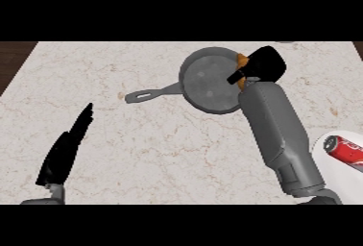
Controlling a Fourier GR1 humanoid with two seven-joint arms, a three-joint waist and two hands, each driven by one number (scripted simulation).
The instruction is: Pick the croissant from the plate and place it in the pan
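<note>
A grey pan [205, 81] lies at the counter's far middle, its handle pointing left. My right hand [264, 65] hangs over the pan's right rim, fingers curled round the croissant [242, 61], of which only an orange-brown sliver shows at the hand's left side. A white plate [340, 178] sits at the right edge, partly behind my right forearm. My left hand [67, 146] rests open at the lower left, fingers straight and pointing up.
A red soda can [345, 150] lies on its side on the white plate. The marble counter ends in dark wood at the far left edge [13, 57].
</note>
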